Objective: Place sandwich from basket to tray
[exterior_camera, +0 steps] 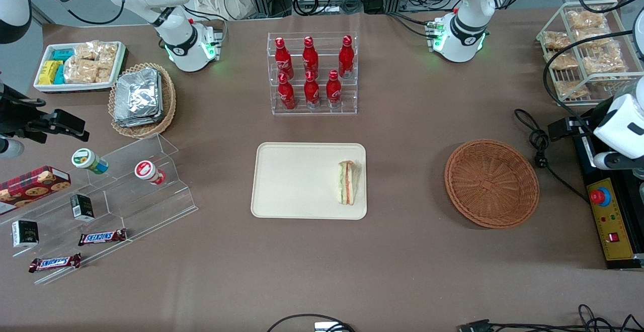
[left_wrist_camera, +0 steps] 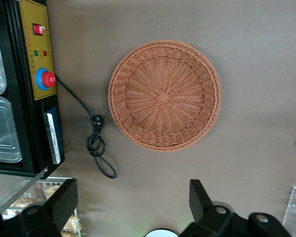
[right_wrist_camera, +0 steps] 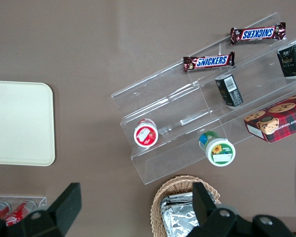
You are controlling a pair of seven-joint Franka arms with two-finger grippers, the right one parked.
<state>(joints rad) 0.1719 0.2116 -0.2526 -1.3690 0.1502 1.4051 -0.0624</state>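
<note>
Tray (exterior_camera: pixel 302 181) sits mid-table, nearer the front camera than the rack of 6 red bottles (exterior_camera: pixel 312 73), and carries 1 sandwich (exterior_camera: pixel 348 182) lying flat just inside its short rim on the working arm's side, long axis running along that rim. Basket (left_wrist_camera: pixel 164 95) holds nothing and lies well apart from the tray, toward the working arm's end. Gripper (left_wrist_camera: pixel 133 205) hangs above the table just beside the basket, fingers spread wide with nothing between them; judged: placement done, sandwich lies tray-ward of the gripper.
</note>
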